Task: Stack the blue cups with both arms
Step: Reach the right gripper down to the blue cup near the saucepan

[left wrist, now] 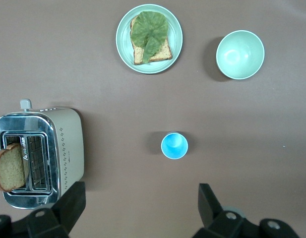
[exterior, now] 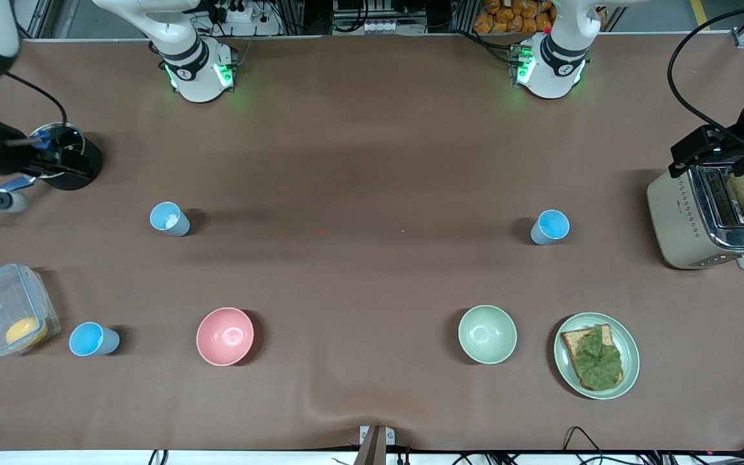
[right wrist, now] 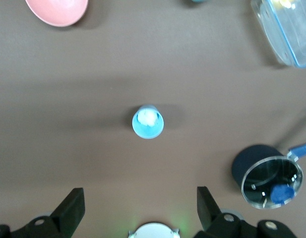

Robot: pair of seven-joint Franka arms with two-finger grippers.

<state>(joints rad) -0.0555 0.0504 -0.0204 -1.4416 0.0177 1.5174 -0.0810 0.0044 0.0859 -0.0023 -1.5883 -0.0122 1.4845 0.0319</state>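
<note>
Hovering with fingers apart, the left gripper (left wrist: 138, 210) faces one blue cup (left wrist: 174, 146), the right gripper (right wrist: 138, 210) another (right wrist: 148, 122); no writing is readable.

The left arm's white jointed base (exterior: 551, 64), green-lit, stands at the counter's robot edge toward its own end; the right arm's white base (exterior: 196, 68) stands likewise at the other end. Both arms are raised high above the counter, wrists pointing nearly straight down. The left gripper (left wrist: 140, 206), small and dark, hangs with jaws spread wide, holding nothing. The right gripper (right wrist: 140, 208) matches it, jaws wide apart and empty.
</note>
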